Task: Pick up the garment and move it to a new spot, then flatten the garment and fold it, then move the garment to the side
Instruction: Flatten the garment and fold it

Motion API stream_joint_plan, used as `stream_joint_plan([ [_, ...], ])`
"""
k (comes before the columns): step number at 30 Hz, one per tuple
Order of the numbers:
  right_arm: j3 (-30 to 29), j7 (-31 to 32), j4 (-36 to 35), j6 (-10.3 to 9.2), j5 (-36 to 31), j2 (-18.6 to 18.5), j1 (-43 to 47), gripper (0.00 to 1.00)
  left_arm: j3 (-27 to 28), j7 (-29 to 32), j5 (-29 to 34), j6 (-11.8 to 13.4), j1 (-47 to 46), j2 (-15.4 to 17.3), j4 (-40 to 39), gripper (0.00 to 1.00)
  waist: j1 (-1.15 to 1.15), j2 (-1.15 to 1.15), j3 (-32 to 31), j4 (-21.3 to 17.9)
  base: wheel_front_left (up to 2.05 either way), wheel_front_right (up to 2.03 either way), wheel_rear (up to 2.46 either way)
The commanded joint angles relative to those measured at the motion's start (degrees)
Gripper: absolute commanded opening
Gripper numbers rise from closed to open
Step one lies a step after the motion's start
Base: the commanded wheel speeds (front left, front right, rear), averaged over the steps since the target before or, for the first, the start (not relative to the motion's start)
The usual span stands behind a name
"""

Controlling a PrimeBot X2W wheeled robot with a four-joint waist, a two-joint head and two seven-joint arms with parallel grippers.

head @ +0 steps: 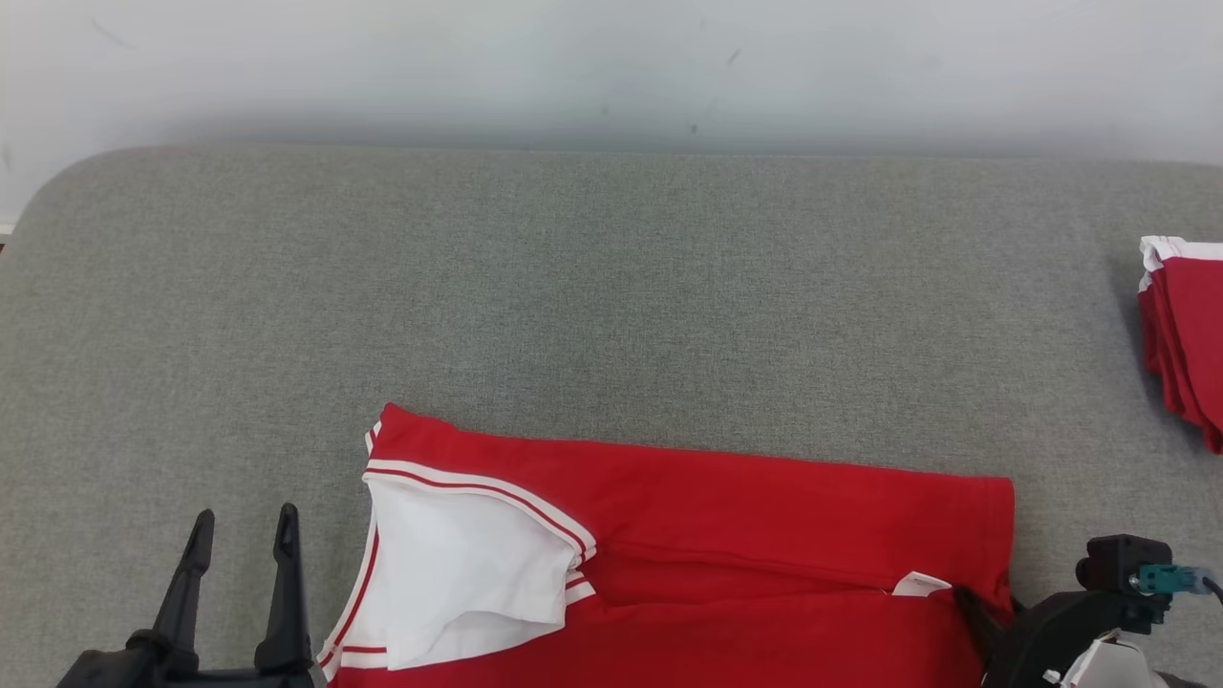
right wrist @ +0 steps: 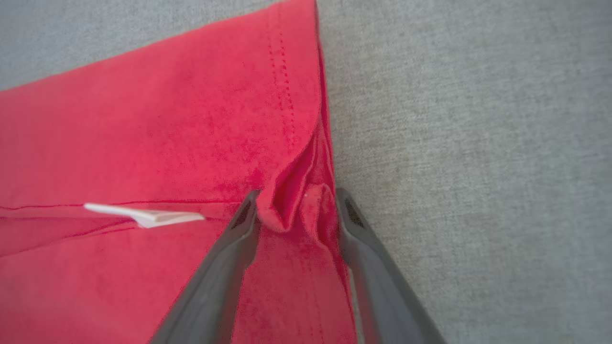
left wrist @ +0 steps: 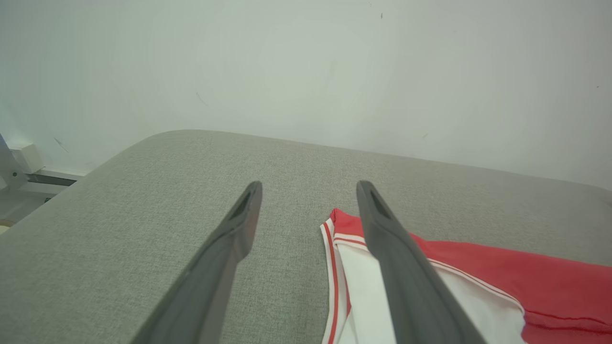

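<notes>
The red garment point(head: 764, 535) with a white, red-striped collar panel lies folded along the near edge of the grey padded table point(head: 611, 287). My right gripper point(right wrist: 296, 196) is down on its right hem, jaws apart, with a raised ridge of red cloth point(right wrist: 291, 205) bunched between the two fingers. From the head view that gripper point(head: 975, 607) sits at the garment's lower right corner, next to a small white label point(head: 922, 583). My left gripper point(head: 245, 516) stands open over bare table just left of the collar end, which is red and white point(left wrist: 344, 267) in the left wrist view.
A second stack of red cloth with white trim point(head: 1185, 334) lies at the table's right edge. A pale wall point(head: 611, 67) runs behind the table. The table's far left corner point(head: 57, 191) is rounded, with a drop beyond it.
</notes>
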Motion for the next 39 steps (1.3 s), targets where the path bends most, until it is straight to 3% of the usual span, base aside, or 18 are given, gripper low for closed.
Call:
stream_joint_plan([
  [1, 1.0, 0.4, 1.1, -0.03, 0.1, 0.5, 0.1, 0.00, -0.1, 0.0, -0.6, -0.2, -0.4, 0.2, 0.1, 1.00, 0.00, 0.00, -0.1, 0.0, 0.00, 0.00, 0.00],
  [9, -3.4, -2.3, -0.4, -0.11, -0.9, 0.1, -1.6, 0.00, -0.2, 0.1, -0.8, 0.0, 0.2, 0.7, 0.1, 1.00, 0.00, 0.00, -0.1, -0.4, 0.00, 0.00, 0.00],
  [17, -15.5, -7.1, -4.0, -0.11, -3.5, 0.2, -3.6, 0.00, -0.7, 0.3, -0.6, 0.1, 0.7, 1.0, 0.0, 1.00, 0.00, 0.00, 0.0, -1.7, 0.00, 0.00, 0.00],
  [23, -24.0, -6.5, -6.9, -0.11, -5.7, 0.2, -4.0, 0.00, -0.9, 0.1, -0.8, 0.3, 0.7, 0.8, 0.1, 1.00, 0.00, 0.00, -0.1, -2.8, 0.00, 0.00, 0.00],
  [26, -25.4, -5.5, -8.5, -0.10, -6.3, 0.3, -3.8, 0.00, -1.0, 0.1, -1.0, 0.5, 0.7, 0.8, 0.1, 1.00, 0.00, 0.00, -0.1, -3.3, 0.00, 0.00, 0.00],
  [30, -21.3, -1.8, -10.9, -0.10, -3.2, 0.3, -2.6, 0.00, -1.0, 0.0, -1.2, 0.5, 0.4, 1.0, 0.1, 1.00, 0.00, 0.00, -0.2, -3.5, 0.00, 0.00, 0.00],
  [39, -0.8, 5.0, -18.9, -0.10, 6.8, 0.2, 2.3, 0.00, -1.3, -0.2, -1.6, 0.6, -0.1, 0.6, 0.6, 1.00, 0.00, 0.00, 0.0, -2.7, 0.00, 0.00, 0.00],
])
